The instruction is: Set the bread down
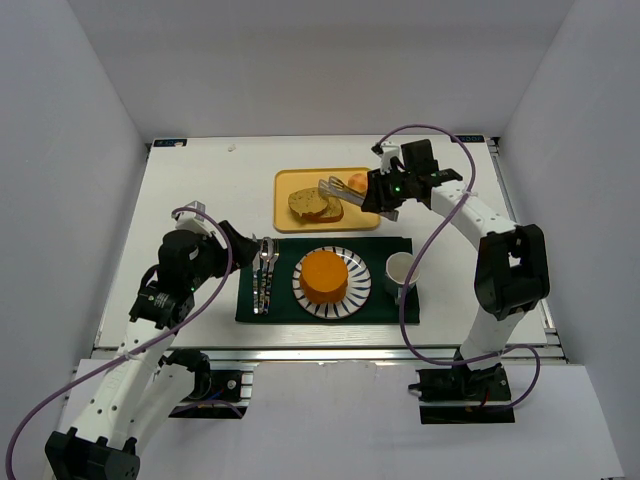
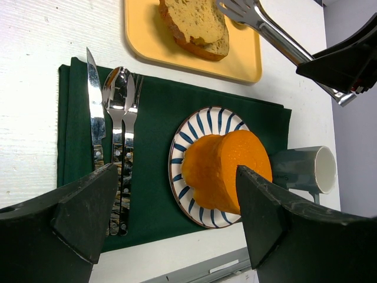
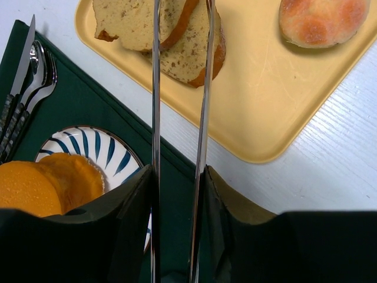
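Two tan speckled bread slices [image 1: 310, 205] lie overlapping on the yellow tray [image 1: 300, 180]; they also show in the right wrist view [image 3: 188, 56] and the left wrist view [image 2: 194, 20]. My right gripper [image 1: 385, 190] [image 3: 177, 177] is shut on metal tongs [image 3: 156, 88], whose two arms reach over the slices with a gap between them. The tong tips run out of the wrist view. In the left wrist view the tongs [image 2: 277, 35] end beside the slices' right edge. My left gripper [image 1: 245, 250] [image 2: 177, 206] is open and empty above the green placemat [image 2: 153, 106].
A thick orange cylinder [image 1: 325, 275] sits on the striped plate [image 1: 358, 290] on the placemat. A knife, spoon and fork [image 1: 263, 275] lie left of the plate and a grey mug [image 1: 400, 270] stands to its right. A round pinkish bun [image 3: 321, 20] lies on the tray's right.
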`<state>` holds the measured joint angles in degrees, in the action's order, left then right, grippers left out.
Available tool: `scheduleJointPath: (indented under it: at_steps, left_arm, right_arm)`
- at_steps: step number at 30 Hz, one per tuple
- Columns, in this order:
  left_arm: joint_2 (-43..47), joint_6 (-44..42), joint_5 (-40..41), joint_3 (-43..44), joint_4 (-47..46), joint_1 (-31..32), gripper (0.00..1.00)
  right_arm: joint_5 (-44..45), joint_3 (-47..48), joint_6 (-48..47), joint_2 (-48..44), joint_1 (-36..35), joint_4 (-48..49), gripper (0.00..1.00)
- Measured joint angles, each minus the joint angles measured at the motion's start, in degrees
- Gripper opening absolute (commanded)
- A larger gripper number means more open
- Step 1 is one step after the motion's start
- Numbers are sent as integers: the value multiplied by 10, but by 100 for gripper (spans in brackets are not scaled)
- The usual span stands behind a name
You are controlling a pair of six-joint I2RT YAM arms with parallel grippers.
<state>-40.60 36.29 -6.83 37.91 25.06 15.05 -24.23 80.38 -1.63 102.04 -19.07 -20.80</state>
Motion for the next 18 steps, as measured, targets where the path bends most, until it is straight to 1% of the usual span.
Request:
scheduleJointPath:
  at_steps: [5, 9, 14, 15, 18]
  left_arm:
    - [0, 0, 0, 0, 1, 0, 90]
    - [5, 0, 3, 0, 2, 0, 90]
    - [12, 2, 4, 0, 3, 0, 90]
    - [13, 2, 5, 0, 3, 0, 90]
    - [15, 2, 5, 0, 5, 0, 90]
  right_arm:
    - [0, 0, 0, 7, 0, 0, 43]
    - [-5, 0, 1, 12, 1, 0, 39]
    - [-15, 0, 4, 17, 2, 0, 27]
    - [-17, 0, 6, 17, 2, 0, 22]
    - [-26, -4, 9, 17, 2, 3, 15]
